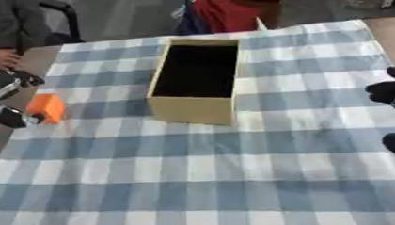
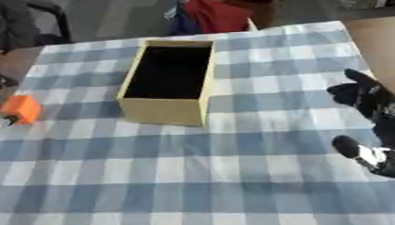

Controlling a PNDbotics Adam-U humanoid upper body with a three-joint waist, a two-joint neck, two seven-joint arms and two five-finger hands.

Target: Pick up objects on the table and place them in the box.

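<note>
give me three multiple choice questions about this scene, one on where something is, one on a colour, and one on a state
1. Where is the orange block?
A. Inside the box
B. At the left edge of the table, beside the left hand
C. Beside the right hand

2. What colour is the tablecloth?
A. Blue and white checks
B. Plain red
C. Green stripes

3. What is the state of the box?
A. Closed with a lid
B. Tipped on its side
C. Upright and open at the top

Answers:
1. B: the block is beside the left hand by the table's left edge, apart from the box.
2. A: checks of blue and white cover most of the table.
3. C: the box stands on its base and its dark inside shows from above.
</note>
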